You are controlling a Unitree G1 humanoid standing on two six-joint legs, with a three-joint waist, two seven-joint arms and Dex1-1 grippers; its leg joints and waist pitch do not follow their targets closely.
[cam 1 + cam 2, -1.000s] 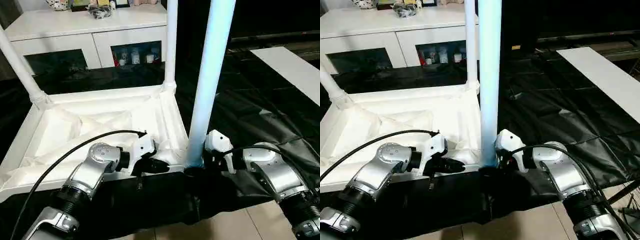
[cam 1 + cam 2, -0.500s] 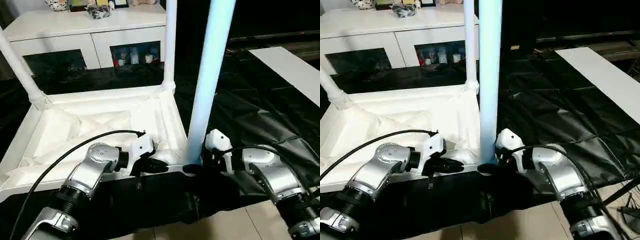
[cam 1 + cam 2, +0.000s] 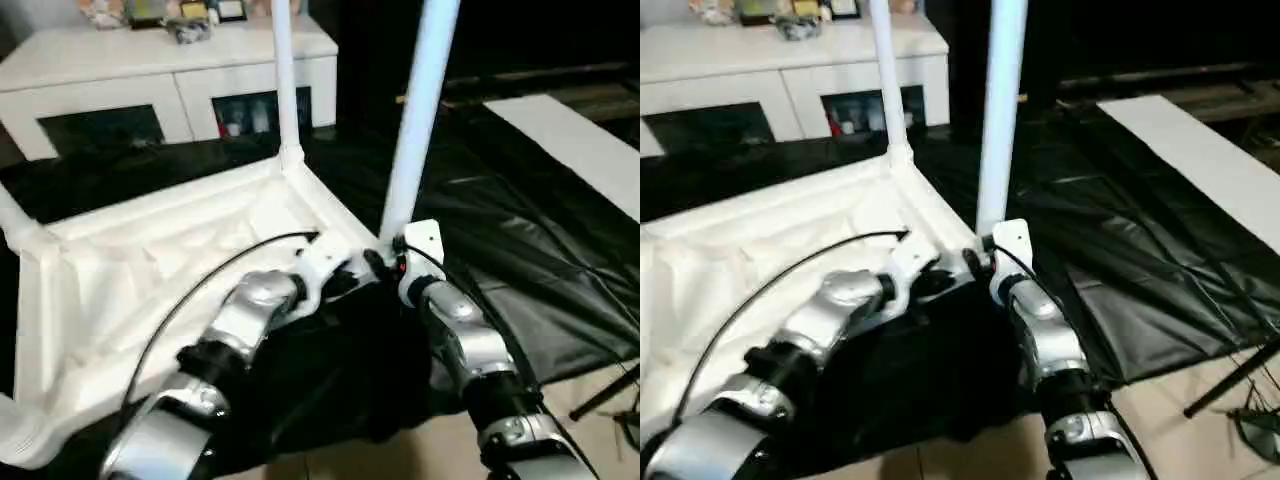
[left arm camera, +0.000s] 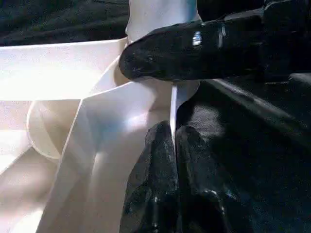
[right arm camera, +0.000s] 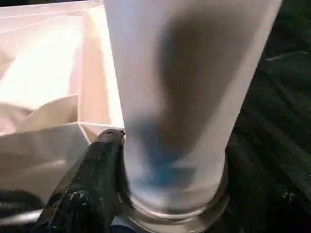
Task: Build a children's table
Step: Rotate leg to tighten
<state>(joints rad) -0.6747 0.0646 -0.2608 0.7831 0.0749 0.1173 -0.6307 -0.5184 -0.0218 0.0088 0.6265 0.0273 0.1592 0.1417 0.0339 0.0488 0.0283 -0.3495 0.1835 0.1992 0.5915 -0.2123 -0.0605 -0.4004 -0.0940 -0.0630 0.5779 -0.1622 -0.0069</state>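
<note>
The white tabletop point(image 3: 150, 250) lies upside down on the black sheet, ribbed underside up. One leg point(image 3: 283, 80) stands in its far corner socket and another leg point(image 3: 415, 110) in the near right socket. A third leg point(image 3: 10, 215) leans out at the far left. My left gripper point(image 3: 352, 275) is shut, pinching the thin rim point(image 4: 173, 104) beside the near right socket. My right gripper point(image 3: 390, 262) is shut on the base of the near right leg point(image 5: 184, 97). One of its fingers point(image 5: 92, 179) presses on the leg just above the socket, and that finger point(image 4: 194, 48) also crosses the left wrist view.
A white cabinet with dark glass doors point(image 3: 150, 60) stands behind the table. A flat white board point(image 3: 570, 135) lies at the right on the black sheet point(image 3: 520, 260). Tiled floor point(image 3: 590, 430) and a black stand leg point(image 3: 605, 395) are at the near right.
The tabletop's near right corner has moved away from me, and the table has swung round with it. Both grippers went forward with the corner, keeping their holds.
</note>
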